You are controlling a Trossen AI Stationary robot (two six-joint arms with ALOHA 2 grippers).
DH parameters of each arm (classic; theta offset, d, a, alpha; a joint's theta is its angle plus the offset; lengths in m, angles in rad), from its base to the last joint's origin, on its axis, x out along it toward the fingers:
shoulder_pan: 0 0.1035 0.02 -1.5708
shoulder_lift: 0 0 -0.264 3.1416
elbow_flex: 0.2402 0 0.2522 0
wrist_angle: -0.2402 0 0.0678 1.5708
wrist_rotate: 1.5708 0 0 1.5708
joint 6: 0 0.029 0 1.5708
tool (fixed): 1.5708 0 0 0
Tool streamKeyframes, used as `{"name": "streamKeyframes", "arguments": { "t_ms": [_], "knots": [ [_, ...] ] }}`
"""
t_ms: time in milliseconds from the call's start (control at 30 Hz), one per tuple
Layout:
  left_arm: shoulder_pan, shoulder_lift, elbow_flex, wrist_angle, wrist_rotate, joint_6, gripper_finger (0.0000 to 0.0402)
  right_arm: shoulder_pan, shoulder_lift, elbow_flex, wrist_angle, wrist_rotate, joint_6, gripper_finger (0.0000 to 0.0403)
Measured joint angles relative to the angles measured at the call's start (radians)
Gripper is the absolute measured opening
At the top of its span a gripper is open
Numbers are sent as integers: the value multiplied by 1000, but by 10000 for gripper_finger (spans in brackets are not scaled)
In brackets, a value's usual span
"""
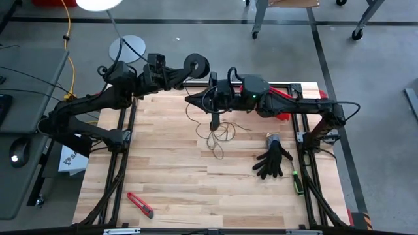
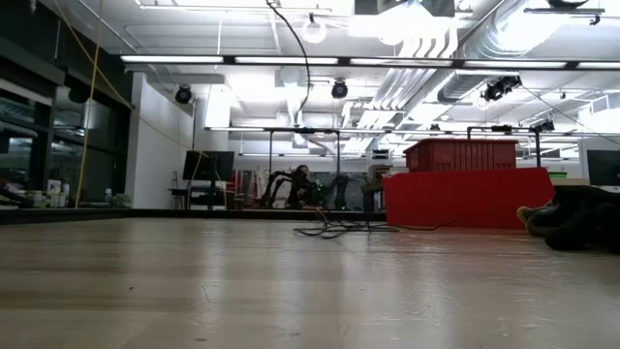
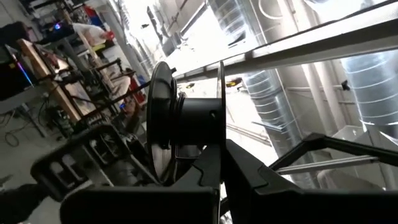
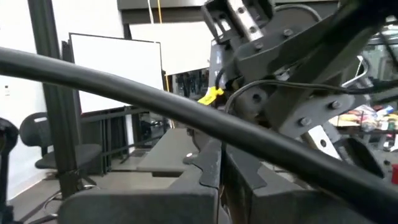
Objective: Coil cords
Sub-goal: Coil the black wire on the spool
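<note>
My left gripper (image 1: 188,70) is raised above the table's far edge and is shut on a round black spool (image 1: 196,64), which fills the left wrist view (image 3: 186,118). The thin dark cord (image 1: 219,137) lies in a loose heap on the wooden table below the grippers (image 2: 334,231), and strands rise from it toward the arms. My right gripper (image 1: 193,99) reaches in from the right, raised just short of the spool, with its fingers (image 4: 205,168) shut. No cord shows between them. A thick black robot cable crosses the right wrist view. My left gripper pinches the rim of one thin flange of the spool (image 3: 221,134) between its two fingers. The flange runs edge-on into the gap between them. The spool stands out beyond the fingertips, lifted clear of the table. My right gripper: I cannot tell whether it touches the cord.
A black glove (image 1: 273,160) lies at the right of the table, with a small grey-blue object (image 1: 272,139) beside it and a green-handled tool (image 1: 297,181) nearer the front. A red cutter (image 1: 140,204) lies front left. A red box (image 2: 465,189) stands at the far right.
</note>
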Motion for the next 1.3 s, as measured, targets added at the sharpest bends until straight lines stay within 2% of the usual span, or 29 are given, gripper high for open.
{"name": "streamKeyframes", "arguments": {
  "t_ms": [100,333,633,933,1100,1300],
  "knots": [
    [-1,3,0,1,1,-38,0,-1,18,1,8,18,-6,0],
    [-26,6,0,-11,87,-150,0,-11,46,0,102,31,0,0],
    [-63,-21,0,-42,166,-263,0,-33,49,0,112,29,-7,0],
    [-91,-104,0,-245,203,-257,0,-71,49,0,111,-36,-8,0],
    [-94,-173,0,-421,206,-201,0,-97,43,0,86,-75,-9,0],
    [-89,-247,0,-670,137,-65,0,-127,2,0,-37,-84,-35,0]
  ]
}}
